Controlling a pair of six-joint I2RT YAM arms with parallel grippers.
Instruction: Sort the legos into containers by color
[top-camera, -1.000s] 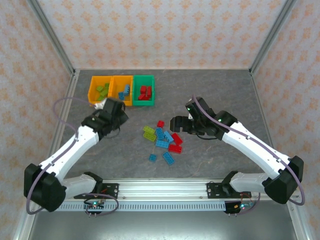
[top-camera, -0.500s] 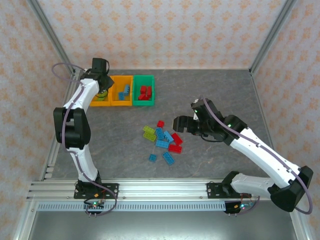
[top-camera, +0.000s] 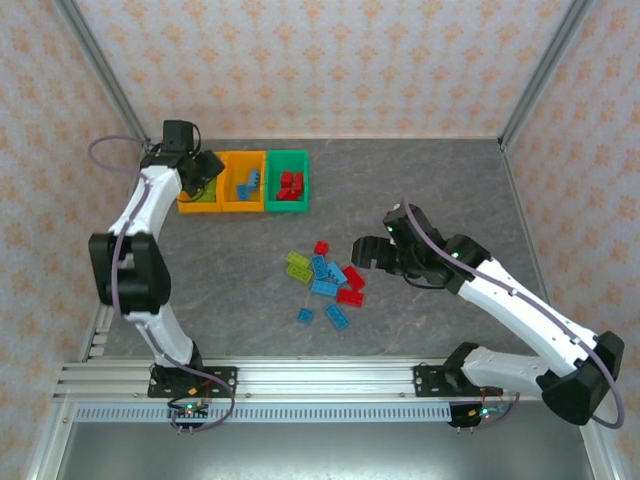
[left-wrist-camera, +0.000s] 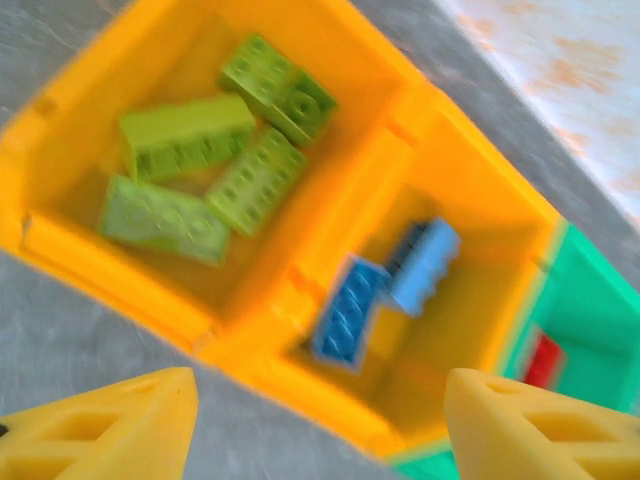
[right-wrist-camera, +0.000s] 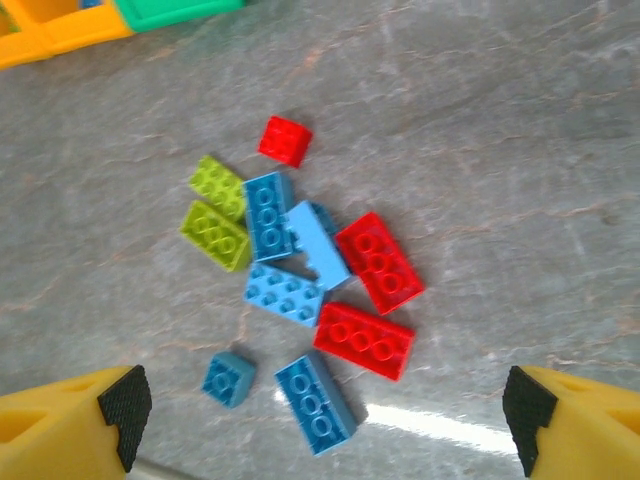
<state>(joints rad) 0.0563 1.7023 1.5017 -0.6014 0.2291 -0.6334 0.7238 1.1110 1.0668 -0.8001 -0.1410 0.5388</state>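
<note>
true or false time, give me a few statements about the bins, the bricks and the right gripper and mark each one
The left orange bin holds lime green bricks. True.
The green bin holds blue bricks. False: it holds red bricks.
The right gripper is shut on a red brick. False: it is open above the pile on the table, holding nothing.
Two loose lime green bricks lie in that pile. True.
</note>
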